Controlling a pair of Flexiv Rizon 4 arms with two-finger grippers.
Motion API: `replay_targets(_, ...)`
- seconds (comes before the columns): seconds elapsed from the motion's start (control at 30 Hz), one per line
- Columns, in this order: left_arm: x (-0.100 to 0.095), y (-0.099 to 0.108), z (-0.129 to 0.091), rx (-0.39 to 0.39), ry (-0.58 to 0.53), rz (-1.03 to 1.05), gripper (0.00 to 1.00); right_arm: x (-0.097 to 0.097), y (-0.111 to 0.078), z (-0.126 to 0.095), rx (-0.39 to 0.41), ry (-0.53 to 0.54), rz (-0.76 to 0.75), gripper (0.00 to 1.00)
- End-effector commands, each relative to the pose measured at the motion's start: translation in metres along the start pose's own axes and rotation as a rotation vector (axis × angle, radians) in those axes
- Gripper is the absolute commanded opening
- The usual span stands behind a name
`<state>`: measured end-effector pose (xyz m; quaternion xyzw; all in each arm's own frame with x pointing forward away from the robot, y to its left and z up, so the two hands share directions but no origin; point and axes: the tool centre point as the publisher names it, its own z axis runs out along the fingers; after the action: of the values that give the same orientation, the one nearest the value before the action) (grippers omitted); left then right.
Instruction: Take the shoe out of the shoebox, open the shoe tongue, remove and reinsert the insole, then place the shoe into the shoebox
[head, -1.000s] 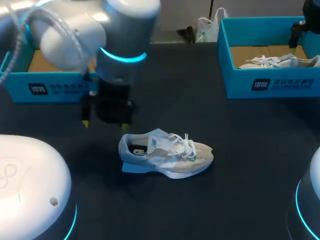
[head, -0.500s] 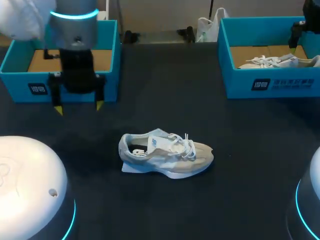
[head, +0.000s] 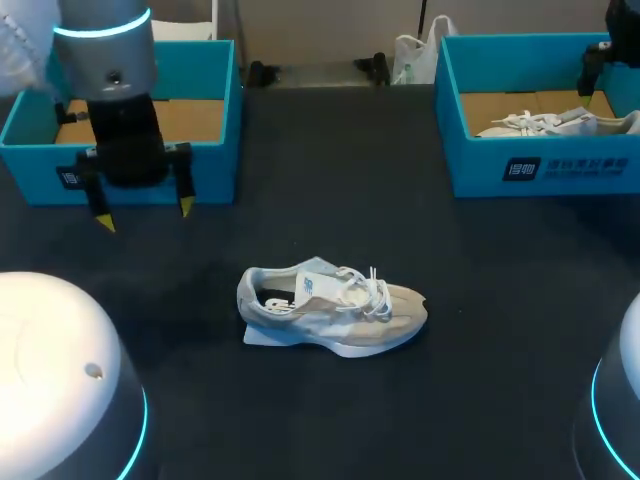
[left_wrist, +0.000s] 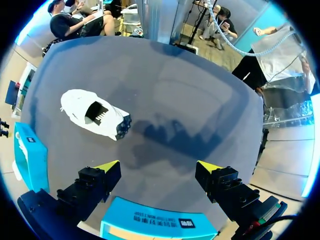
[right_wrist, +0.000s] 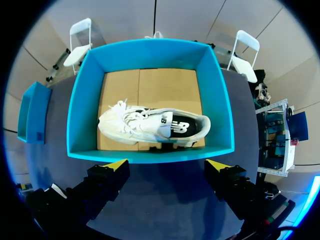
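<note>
A white and beige shoe (head: 332, 310) lies on its sole in the middle of the dark table, toe to the right, tongue and laces up. In the left wrist view this shoe (left_wrist: 95, 114) lies well ahead of my left gripper (left_wrist: 157, 166), which is open and holds nothing. That left gripper (head: 144, 213) hangs in front of the empty left shoebox (head: 150, 180). My right gripper (right_wrist: 167, 164) stands open above the right shoebox (right_wrist: 150, 155), near its front wall. A second shoe (right_wrist: 152, 125) lies inside that box.
The right shoebox (head: 540, 170) stands at the back right with the second shoe (head: 545, 122) in it. The left box's blue wall (left_wrist: 32, 160) shows beside the left gripper. The left box's rim (left_wrist: 160, 220) lies behind the left fingers. My arms' white bases fill the front corners.
My left arm has drawn back from beside the shoe's heel, going left and away to the left shoebox. The shoe and the right arm have not moved.
</note>
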<state>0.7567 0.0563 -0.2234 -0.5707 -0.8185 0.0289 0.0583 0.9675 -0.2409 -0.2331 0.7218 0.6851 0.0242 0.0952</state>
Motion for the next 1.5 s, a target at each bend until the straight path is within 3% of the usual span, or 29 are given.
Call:
replay_targets(0.03, 0.008, 0.004, 0.002, 0.029, -0.028, -0.028, 1.00, 0.000, 0.001, 0.000, 0.001, 0.001, 0.000, 1.00)
replay_targets(0.2, 0.025, 0.019, 0.008, 0.153, -0.098, -0.158, 1.00, 0.000, 0.001, 0.000, 0.001, 0.001, 0.000, 1.00)
replay_targets(0.63, 0.053, 0.020, 0.030, 0.335, -0.200, -0.349, 1.00, 0.000, 0.001, 0.000, 0.001, 0.001, 0.000, 1.00)
replay_targets(0.9, 0.073, 0.024, 0.038, 0.495, -0.349, -0.537, 1.00, 0.000, 0.001, 0.000, 0.001, 0.001, 0.000, 1.00)
replay_targets(1.33, 0.081, 0.027, 0.042, 0.717, -0.635, -0.767, 1.00, 0.000, 0.001, 0.000, 0.001, 0.001, 0.000, 1.00)
replay_targets(1.5, 0.083, 0.027, 0.046, 0.771, -0.668, -0.851, 1.00, 0.000, 0.001, 0.000, 0.001, 0.001, 0.000, 1.00)
